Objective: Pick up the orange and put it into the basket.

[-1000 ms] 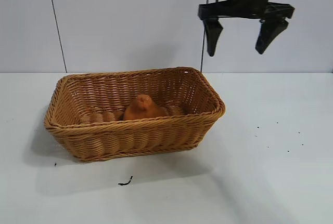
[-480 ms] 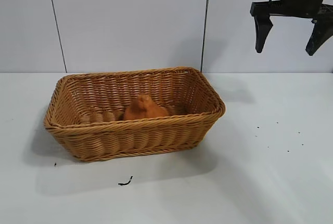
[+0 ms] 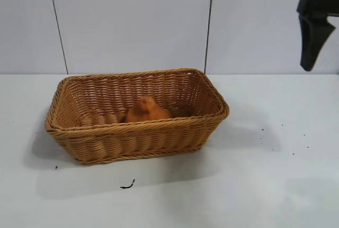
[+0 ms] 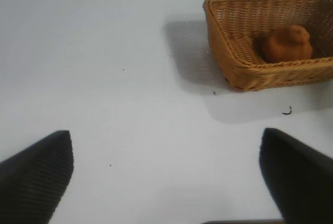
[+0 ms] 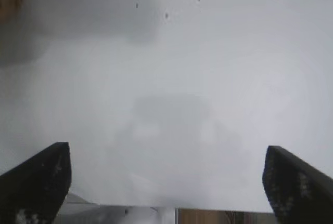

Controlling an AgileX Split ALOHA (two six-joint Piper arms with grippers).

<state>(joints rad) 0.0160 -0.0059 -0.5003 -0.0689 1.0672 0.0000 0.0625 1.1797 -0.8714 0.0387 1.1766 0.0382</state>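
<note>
The orange (image 3: 145, 110) sits inside the tan wicker basket (image 3: 137, 126) near its middle, knobby top up; no gripper touches it. In the left wrist view the orange (image 4: 287, 43) and the basket (image 4: 270, 68) lie far off, and my left gripper (image 4: 166, 174) stands open over bare white table. High at the exterior view's right edge, well right of the basket, only one of my right gripper's fingers (image 3: 311, 43) is in view. Seen from the right wrist, that gripper (image 5: 166, 182) is open and empty above the table.
A small black scrap (image 3: 127, 185) lies on the white table in front of the basket. Tiny dark specks (image 3: 280, 133) dot the table to the basket's right. A white panelled wall (image 3: 132, 21) stands behind.
My right gripper has moved right from above the basket's right end to the frame's edge, staying open. The orange and basket have not moved.
</note>
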